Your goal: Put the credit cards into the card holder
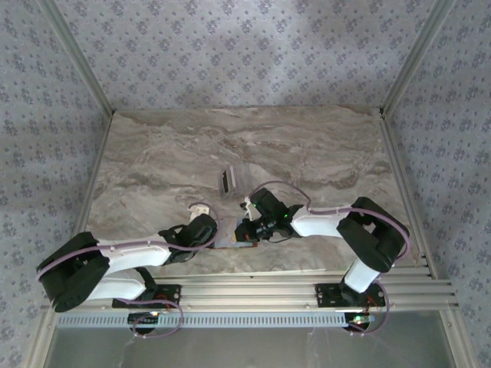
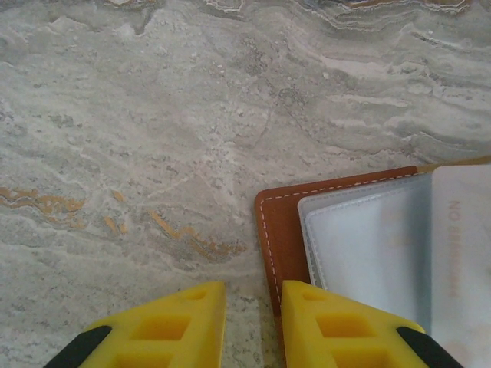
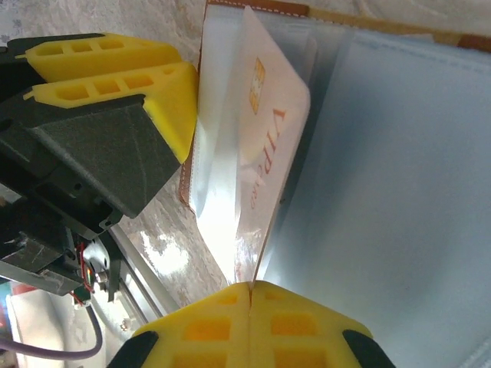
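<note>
The brown leather card holder (image 1: 230, 242) lies open near the table's front edge, between the two grippers. In the left wrist view its stitched brown corner (image 2: 280, 230) and clear sleeves (image 2: 368, 245) show. My left gripper (image 2: 253, 326) is mostly shut, and its right finger (image 2: 337, 330) rests over the holder's edge. My right gripper (image 3: 251, 295) is shut on a white credit card (image 3: 268, 130) with red lettering and a gold chip. The card's far end sits in a clear sleeve over the blue-grey inside (image 3: 399, 192). A small clear stand with a dark item in it sits mid-table.
The marble table (image 1: 153, 161) is boxed in by patterned walls with metal corner posts. An aluminium rail (image 1: 291, 287) runs along the near edge beneath the arm bases. The left gripper's yellow fingers (image 3: 115, 69) sit close beside the card in the right wrist view.
</note>
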